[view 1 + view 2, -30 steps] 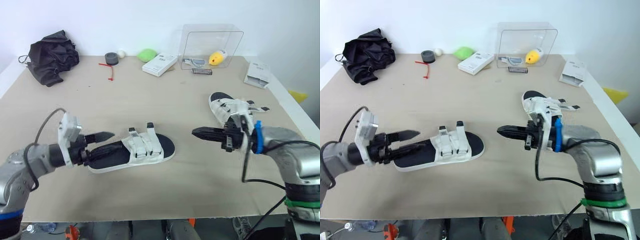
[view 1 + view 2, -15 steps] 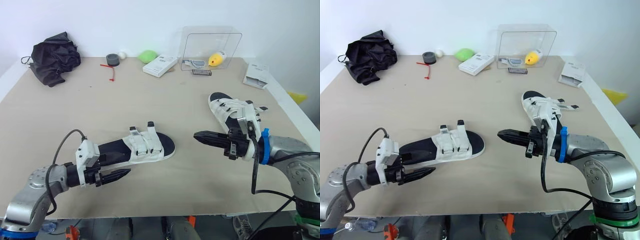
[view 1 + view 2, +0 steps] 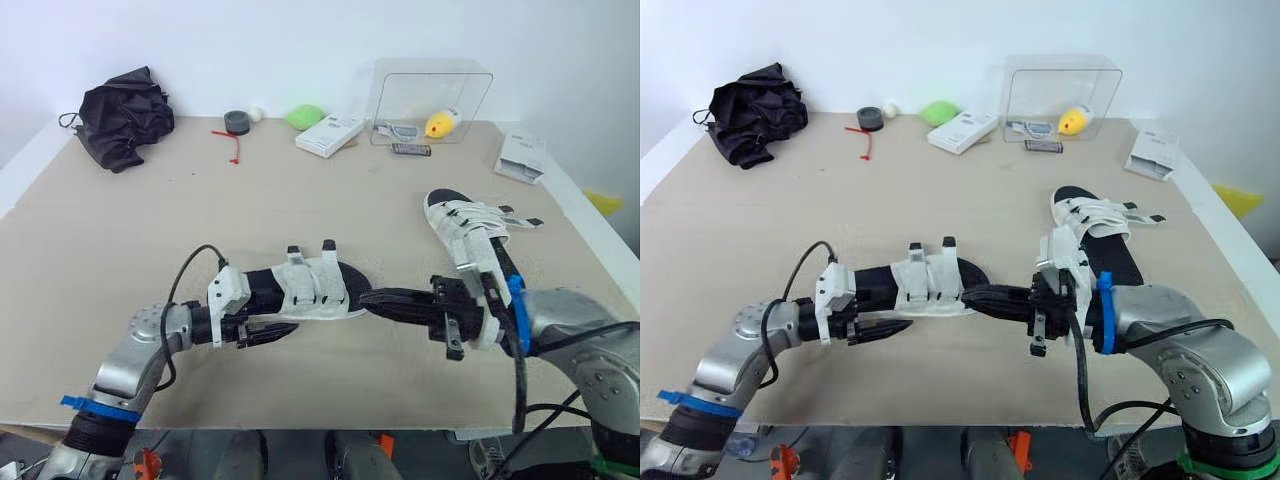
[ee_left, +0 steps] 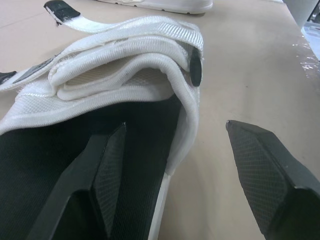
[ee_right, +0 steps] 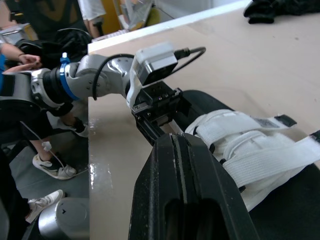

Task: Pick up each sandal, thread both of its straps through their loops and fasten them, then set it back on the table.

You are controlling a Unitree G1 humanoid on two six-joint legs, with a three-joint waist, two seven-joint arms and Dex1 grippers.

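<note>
Left claw (image 3: 272, 329): open wide, straddling the side rim of the near sandal (image 3: 312, 292). One finger hangs over the black footbed and the other over the bare table (image 3: 150, 230) (nothing is pinched between them).
Right claw (image 3: 368, 299): closed, its fingers pressed flat together on nothing. Its tip hovers well above the near sandal's toe end.
Near sandal: lies flat near the front middle of the table, between the two claws. Its two white straps (image 3: 305, 284) are bunched over the footbed, with dark tab ends sticking up.
Far sandal (image 3: 462, 222): flat on the table to the right, beyond the right claw, with loose strap ends (image 3: 522, 220) trailing off its right side.
Back of table: black cloth bundle (image 3: 125, 112) at the left, then a tape roll (image 3: 237, 121), a green lump (image 3: 305, 116), a white box (image 3: 330, 135) and a clear box (image 3: 430, 85).
</note>
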